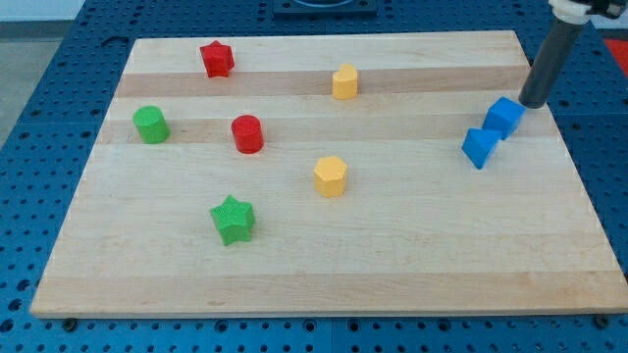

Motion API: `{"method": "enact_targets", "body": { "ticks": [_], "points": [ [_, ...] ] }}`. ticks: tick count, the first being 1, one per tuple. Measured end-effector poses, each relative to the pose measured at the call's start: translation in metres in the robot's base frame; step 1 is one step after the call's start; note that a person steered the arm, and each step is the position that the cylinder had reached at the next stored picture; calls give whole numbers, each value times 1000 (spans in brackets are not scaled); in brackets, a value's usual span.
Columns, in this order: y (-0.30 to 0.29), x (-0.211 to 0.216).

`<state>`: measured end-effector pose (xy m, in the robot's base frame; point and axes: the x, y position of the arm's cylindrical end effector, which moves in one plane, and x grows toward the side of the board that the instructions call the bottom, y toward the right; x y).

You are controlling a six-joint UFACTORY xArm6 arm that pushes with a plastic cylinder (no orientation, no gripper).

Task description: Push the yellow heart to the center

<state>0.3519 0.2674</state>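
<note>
A yellow block that looks like the heart [344,81] sits near the view's top, a little right of the middle. A second yellow block, pentagon-like [331,176], lies near the board's centre. My tip [534,103] is at the board's right edge, far to the right of both yellow blocks. It stands just right of and above a blue cube [503,116], close to it or touching it.
A blue wedge-like block [479,147] lies beside the blue cube, lower left of it. A red star [216,59], a green cylinder [150,125] and a red cylinder [247,133] are on the left. A green star [233,219] is lower left of centre. The wooden board [412,265] rests on a blue perforated table.
</note>
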Motion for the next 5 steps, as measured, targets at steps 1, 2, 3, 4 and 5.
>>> {"method": "enact_targets", "body": {
  "ticks": [1, 2, 3, 4, 5],
  "points": [
    [-27, 21],
    [-27, 11],
    [-48, -43],
    [-91, -96],
    [-142, -92]
  ]
}}
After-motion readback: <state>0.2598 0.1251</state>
